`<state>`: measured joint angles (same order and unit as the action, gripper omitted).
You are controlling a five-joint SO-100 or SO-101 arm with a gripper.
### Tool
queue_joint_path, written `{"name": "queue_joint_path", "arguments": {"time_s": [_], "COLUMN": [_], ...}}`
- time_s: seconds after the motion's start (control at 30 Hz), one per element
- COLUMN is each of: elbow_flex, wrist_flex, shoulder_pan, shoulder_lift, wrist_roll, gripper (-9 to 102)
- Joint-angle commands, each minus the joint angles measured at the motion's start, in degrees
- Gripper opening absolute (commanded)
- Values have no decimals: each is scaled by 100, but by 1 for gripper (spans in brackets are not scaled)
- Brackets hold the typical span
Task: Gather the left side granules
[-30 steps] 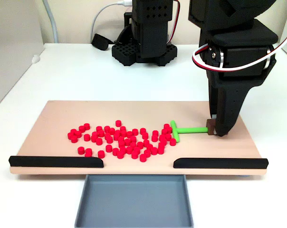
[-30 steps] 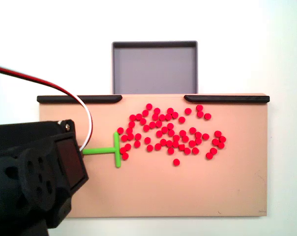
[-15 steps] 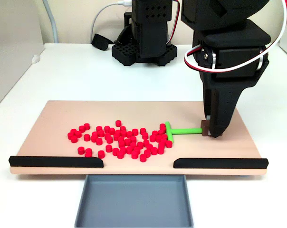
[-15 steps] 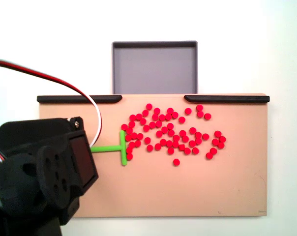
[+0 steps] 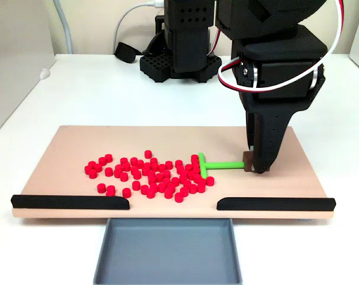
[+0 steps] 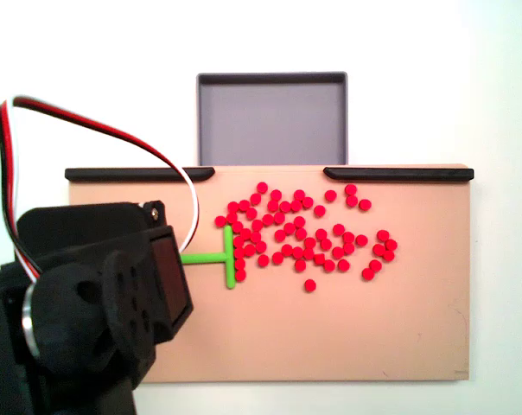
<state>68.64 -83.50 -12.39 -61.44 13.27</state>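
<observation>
The fingers (image 5: 255, 167) were clamped on the end of the green stick (image 5: 218, 164), its crossbar pressed up against the right edge of the granules (image 5: 147, 173) in a fixed view, which lay scattered mid-board (image 5: 60, 148) on the white worktop (image 5: 84, 95), behind the grey tray (image 5: 167, 252).

White tabletop (image 5: 78, 95) under even light, pale wall (image 5: 96, 24) behind, white cable (image 5: 127, 18) along it.

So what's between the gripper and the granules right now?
In a fixed view, just the green T-stick: the gripper holds its stem end, and its crossbar is against the granules.
</observation>
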Motion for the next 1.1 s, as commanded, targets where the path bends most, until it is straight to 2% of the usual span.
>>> {"name": "queue_joint_path", "arguments": {"time_s": [0.0, 1.07], "elbow_flex": [-9, -9], "wrist_flex": [18, -26], "shoulder_pan": [97, 211], "shoulder_lift": [-26, -62], "wrist_roll": [-88, -299], "gripper": [0, 0]}}
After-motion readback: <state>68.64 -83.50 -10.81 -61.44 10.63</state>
